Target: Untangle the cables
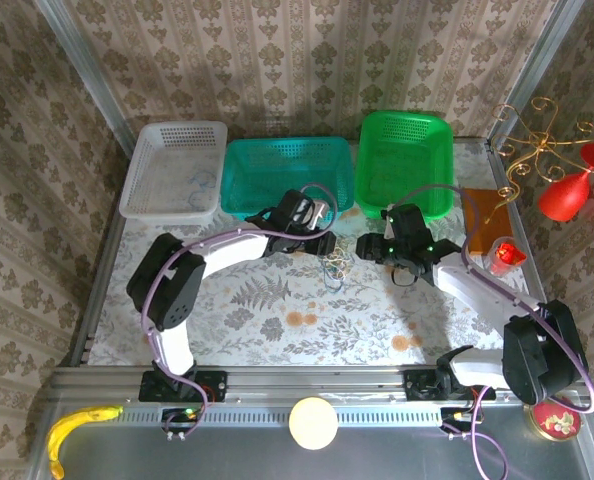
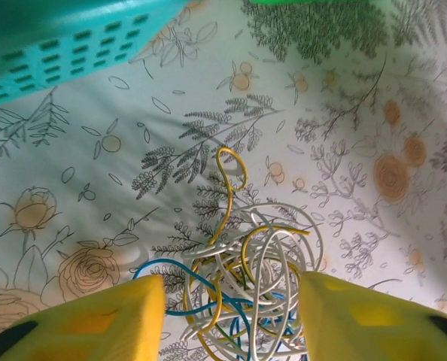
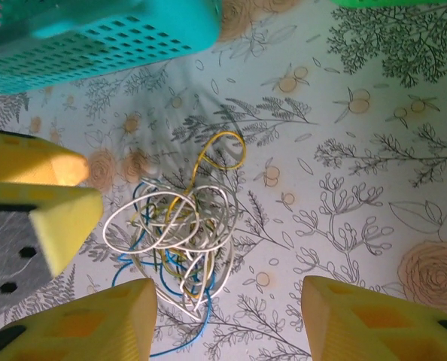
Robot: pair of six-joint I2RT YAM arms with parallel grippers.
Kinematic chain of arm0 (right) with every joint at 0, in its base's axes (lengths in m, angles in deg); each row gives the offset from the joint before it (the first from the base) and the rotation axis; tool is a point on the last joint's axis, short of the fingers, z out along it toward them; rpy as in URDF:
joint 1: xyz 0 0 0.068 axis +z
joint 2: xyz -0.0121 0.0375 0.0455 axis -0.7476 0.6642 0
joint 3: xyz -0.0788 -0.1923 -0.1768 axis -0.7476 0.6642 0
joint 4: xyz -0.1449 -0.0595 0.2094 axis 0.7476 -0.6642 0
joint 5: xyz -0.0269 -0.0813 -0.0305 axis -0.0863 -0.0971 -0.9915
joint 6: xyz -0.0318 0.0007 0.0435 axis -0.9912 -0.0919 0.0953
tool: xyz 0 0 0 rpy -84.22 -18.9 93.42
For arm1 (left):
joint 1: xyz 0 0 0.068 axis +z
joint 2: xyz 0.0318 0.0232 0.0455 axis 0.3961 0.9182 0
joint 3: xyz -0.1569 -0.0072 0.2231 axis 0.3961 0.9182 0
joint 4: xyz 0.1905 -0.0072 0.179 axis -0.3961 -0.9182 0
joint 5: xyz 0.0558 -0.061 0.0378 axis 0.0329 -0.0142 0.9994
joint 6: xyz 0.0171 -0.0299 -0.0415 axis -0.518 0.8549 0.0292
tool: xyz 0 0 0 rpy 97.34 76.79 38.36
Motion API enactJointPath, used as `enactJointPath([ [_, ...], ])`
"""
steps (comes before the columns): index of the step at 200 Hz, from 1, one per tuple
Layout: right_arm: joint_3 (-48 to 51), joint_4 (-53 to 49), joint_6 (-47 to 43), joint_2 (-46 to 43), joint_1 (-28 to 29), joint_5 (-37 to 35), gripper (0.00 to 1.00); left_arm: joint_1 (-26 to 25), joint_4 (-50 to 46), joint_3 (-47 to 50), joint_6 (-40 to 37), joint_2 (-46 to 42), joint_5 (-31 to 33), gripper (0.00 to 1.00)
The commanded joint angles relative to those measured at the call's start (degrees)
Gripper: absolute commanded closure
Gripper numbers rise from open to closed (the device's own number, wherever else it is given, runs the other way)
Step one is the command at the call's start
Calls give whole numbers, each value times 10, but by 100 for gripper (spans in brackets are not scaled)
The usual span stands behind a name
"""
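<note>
Your left gripper point(image 2: 229, 293) and right gripper point(image 3: 227, 301) stand half-open, holding nothing, over the cables point(image 2: 253, 286), tangled at five o'clock from the teal basket point(image 1: 287, 175). The white basket point(image 1: 172, 170) may hold a faint cord point(image 1: 202, 180).

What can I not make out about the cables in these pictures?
1. Top view: cables too small to count or tell apart.
2. Left wrist view: the tangle's near part is cut off by the bottom edge, between the fingers of the left gripper.
3. Right wrist view: a blue strand goes behind a finger of the right gripper; its end is hidden.
</note>
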Motion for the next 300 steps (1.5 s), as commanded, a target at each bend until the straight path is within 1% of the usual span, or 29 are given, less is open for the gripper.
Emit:
enactJointPath([
  [1, 7, -12, 6, -19, -4, -13, 45, -7, -36, -24, -23, 16, -1, 55],
  [68, 9, -7, 7, -20, -6, -8, 45, -9, -36, -32, -20, 34, -9, 69],
  [158, 6, -1, 6, -19, -6, -1, 45, -12, -33, -35, -16, 44, -22, 68],
  [175, 7, 1, 6, -19, -6, 0, 45, -15, -33, -36, -16, 44, -22, 74],
  [187, 8, 3, 6, -18, -6, 4, 45, -14, -35, -36, -16, 40, -24, 80],
  [207, 8, 9, 1, -15, -7, 15, 45, -14, -43, -38, -16, 23, -21, 90],
  [232, 6, 25, -8, -9, -6, 45, 44, -14, -62, -48, -16, -16, -26, 100],
  [264, -1, 56, -18, 6, -1, 84, 41, -11, -79, -58, -9, -71, -47, 100],
  [300, -26, 76, -23, 34, 14, 96, 40, -7, -83, -57, 5, -114, -77, 100],
])
